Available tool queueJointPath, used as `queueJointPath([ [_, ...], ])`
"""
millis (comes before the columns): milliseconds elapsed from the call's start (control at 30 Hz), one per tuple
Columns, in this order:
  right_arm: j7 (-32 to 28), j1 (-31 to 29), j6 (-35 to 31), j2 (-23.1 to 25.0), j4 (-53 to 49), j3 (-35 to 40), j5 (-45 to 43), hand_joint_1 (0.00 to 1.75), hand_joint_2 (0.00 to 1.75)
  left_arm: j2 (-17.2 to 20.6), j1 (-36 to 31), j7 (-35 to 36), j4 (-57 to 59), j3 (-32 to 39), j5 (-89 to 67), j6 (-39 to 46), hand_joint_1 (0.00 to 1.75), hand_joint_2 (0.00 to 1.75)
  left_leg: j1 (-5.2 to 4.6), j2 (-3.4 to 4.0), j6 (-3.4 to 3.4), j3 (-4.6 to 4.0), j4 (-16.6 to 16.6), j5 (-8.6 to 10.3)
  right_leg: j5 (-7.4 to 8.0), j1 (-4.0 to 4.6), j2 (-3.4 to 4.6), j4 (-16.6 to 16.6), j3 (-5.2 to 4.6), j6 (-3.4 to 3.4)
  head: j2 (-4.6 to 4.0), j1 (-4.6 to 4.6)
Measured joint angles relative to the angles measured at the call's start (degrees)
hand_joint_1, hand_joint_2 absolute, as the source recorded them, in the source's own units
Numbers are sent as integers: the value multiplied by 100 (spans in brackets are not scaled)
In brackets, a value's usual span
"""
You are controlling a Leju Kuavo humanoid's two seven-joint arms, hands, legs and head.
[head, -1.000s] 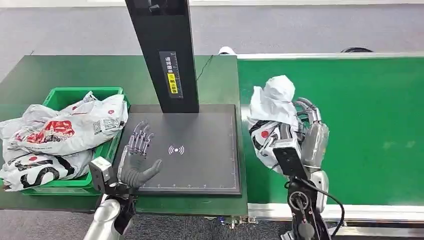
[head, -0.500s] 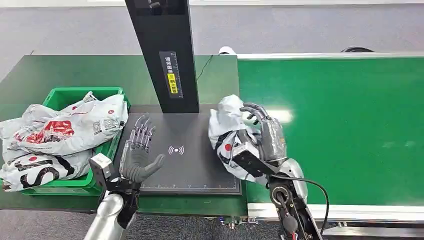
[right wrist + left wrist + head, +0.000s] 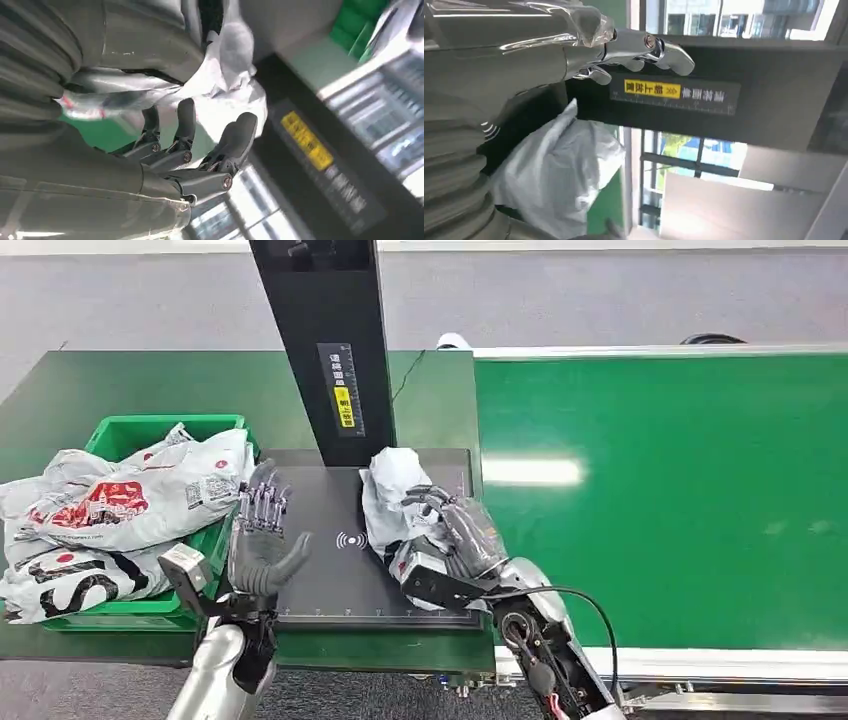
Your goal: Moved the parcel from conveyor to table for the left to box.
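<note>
Now we see the parcel (image 3: 392, 492), a crumpled white plastic bag with red and black print, lying on the black pad (image 3: 330, 580) of the worktop (image 3: 150, 385), beside the black post (image 3: 330, 350). A second ago it was over the green conveyor (image 3: 680, 490); our right hand (image 3: 455, 535) has carried it leftward onto the pad. That hand grips it, fingers curled over the bag. Our left hand (image 3: 262, 540) stands upright with fingers spread, holding nothing, between the parcel and the green bin (image 3: 130, 430).
</note>
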Motion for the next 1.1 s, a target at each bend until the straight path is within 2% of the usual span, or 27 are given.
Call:
queueJointPath([
  [767, -15, -237, 129, 83, 625, 454, -79, 175, 175, 0, -4, -2, 9, 39, 87, 41, 0, 175, 0, 0, 0, 2, 0, 0, 0, 0, 0, 0, 1, 0, 0, 2],
  [867, -142, -294, 308, 101, 795, 531, -280, 175, 175, 0, -4, -7, 24, 33, 122, 61, 0, 175, 0, 0, 0, 2, 0, 0, 0, 0, 0, 0, 1, 0, 0, 0],
  [933, -392, -325, 648, 111, 922, 542, -656, 175, 175, 5, -3, -17, 46, 4, 122, 78, 0, 175, 0, 0, 0, 2, 0, 0, 0, 0, 0, 0, 0, 0, 0, 0],
  [967, -508, -333, 797, 111, 974, 542, -831, 0, 175, 9, -4, -33, 50, -26, 122, 89, 0, 175, 0, -1, 0, 2, 0, 0, 0, 0, 0, 0, 1, 0, 0, 2],
  [1100, -860, -404, 1213, 114, 1202, 537, -1413, 0, 175, 7, -3, -96, 59, -72, 122, 144, 0, 175, 0, 1, 0, 2, 1, 0, 0, 0, 1, 0, 0, 0, 0, 2],
])
